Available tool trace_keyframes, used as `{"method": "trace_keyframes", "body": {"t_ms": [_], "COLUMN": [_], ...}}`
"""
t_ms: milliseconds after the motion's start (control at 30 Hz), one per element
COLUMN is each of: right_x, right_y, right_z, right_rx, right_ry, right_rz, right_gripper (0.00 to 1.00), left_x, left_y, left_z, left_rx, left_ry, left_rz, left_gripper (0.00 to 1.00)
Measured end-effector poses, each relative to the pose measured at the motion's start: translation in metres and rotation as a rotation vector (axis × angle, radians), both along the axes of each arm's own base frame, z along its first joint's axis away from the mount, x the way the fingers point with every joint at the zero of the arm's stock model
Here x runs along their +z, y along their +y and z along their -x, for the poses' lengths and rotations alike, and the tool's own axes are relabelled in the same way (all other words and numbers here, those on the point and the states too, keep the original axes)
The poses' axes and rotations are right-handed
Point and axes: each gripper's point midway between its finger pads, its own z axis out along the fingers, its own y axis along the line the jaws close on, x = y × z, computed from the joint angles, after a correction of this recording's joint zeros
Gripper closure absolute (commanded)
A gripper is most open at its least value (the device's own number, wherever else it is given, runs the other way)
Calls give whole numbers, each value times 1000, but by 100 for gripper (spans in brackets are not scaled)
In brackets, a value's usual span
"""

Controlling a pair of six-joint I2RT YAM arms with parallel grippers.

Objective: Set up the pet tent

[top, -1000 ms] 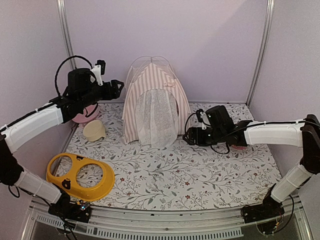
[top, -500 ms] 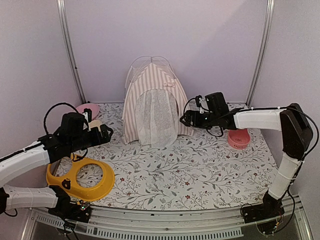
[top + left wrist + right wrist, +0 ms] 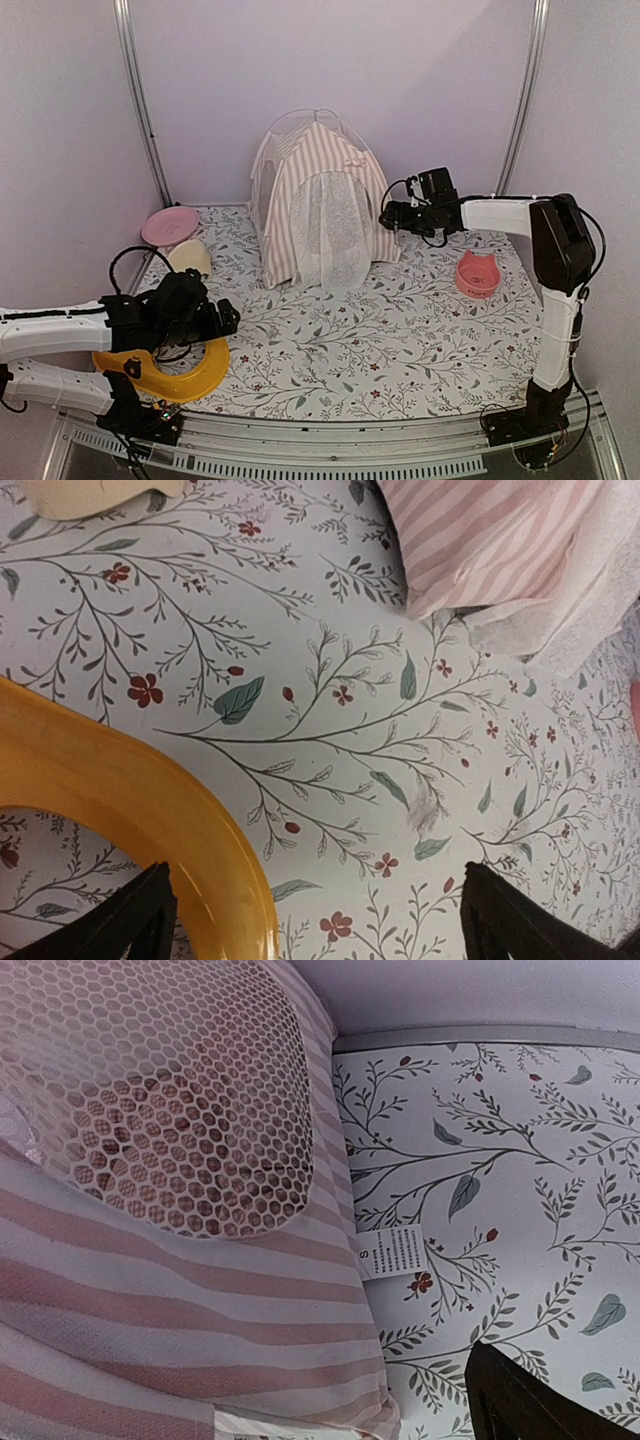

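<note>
The tent (image 3: 318, 205) stands upright at the back middle of the table (image 3: 400, 330), door curtain facing the near edge and its back close to the rear wall. It lies just left of the right gripper (image 3: 392, 216), whose wrist view is filled by the striped flank and mesh window (image 3: 160, 1100) – plainly the nearer arm. Only one of its fingers (image 3: 520, 1405) shows, far out to the side; the other is hidden behind the cloth, so the jaws look spread wide with nothing pinched. The left gripper (image 3: 228, 320) sits low at the front left, well apart from the tent, its fingers (image 3: 140, 925) fully spread and empty above the yellow feeder (image 3: 190, 370). Any final straightening would likely fall to the right arm, pushing leftward or forward – there is bare table in front of the tent and little room behind. The pink bowl (image 3: 478, 274) sits near that arm's forearm, on its near side.
</note>
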Motion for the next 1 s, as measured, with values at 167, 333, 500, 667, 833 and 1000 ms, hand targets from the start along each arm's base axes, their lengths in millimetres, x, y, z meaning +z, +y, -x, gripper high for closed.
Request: {"method": "trace_keyframes", "body": {"t_ms": [167,333,500,667,833,1000], "right_x": [1,8,33,51,61,82], "right_y": [-10,-9,-5,-5,-12,-26], "right_z": [-1,31,62,88,105,120], "right_rx": [0,40,77,97,88,51], "right_ry": [-5,6,-30,-56,-69,-116], "right_rz": [26,24,-6,-49,-69,-75], "right_gripper": [1,1,1,1,1,1], "left_x": [-16,-24,-35,-50,-62,-49], "left_y": [3,11,16,11,-13,-82], "left_z": [0,-2,3,12,9,-13], "left_rx": [28,85,119,112,69,-24], "left_ry": [38,48,71,110,125,85], "left_rz": [-38,-68,-60,-54,-2,57], "left_gripper": [0,0,0,0,1,1]}}
